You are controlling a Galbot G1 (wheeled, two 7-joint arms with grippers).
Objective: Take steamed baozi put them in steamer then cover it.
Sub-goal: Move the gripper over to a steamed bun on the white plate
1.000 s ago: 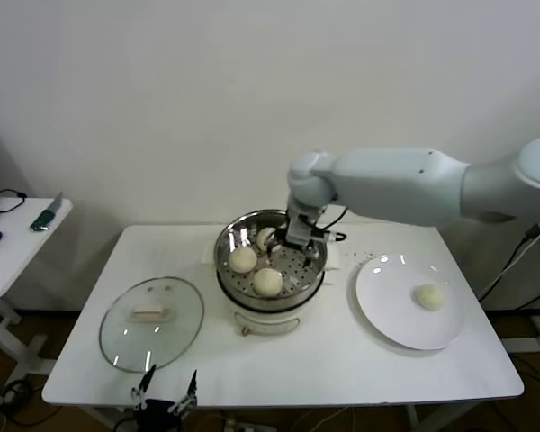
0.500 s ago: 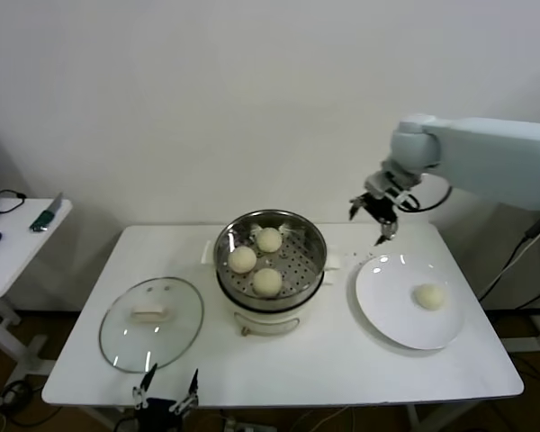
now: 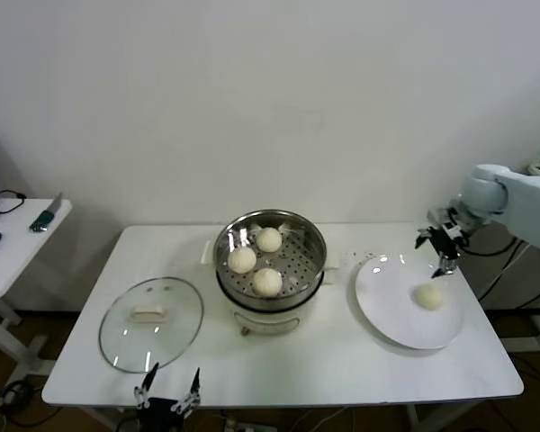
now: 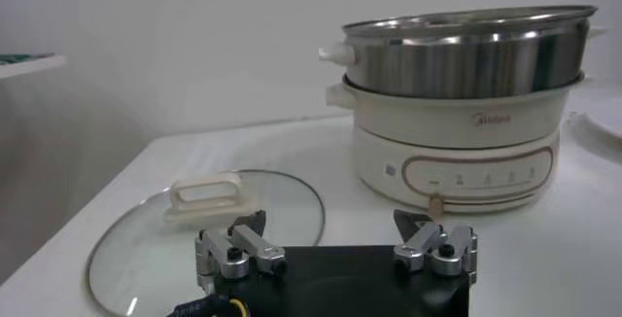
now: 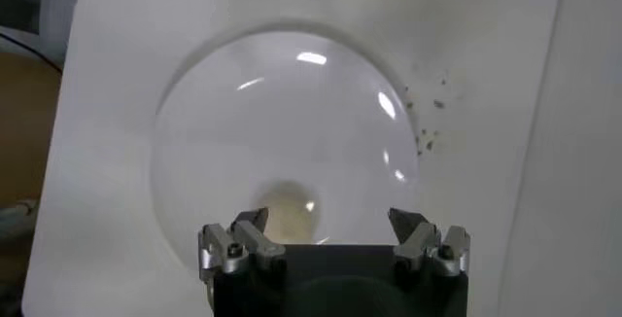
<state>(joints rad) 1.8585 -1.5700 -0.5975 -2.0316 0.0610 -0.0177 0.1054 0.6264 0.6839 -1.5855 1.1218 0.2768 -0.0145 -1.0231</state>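
Three cream-white baozi lie in the shiny steel steamer on its cream pot base at the table's middle. A fourth baozi lies on the white plate at the right. My right gripper is open and empty, above the plate's far edge, just behind that baozi; its wrist view shows the baozi below the spread jaws. The glass cover with its cream handle lies flat at the left front. My left gripper is open and parked at the table's front edge, by the cover.
A small white side table with a green tool stands at the far left. Dark crumbs lie on the table beside the plate. The steamer base rises close in front of the left gripper.
My right arm lifted out of the steamer, empty, and swung right across the table to above the plate's far edge. Three baozi stay in the steamer. The left arm has not moved.
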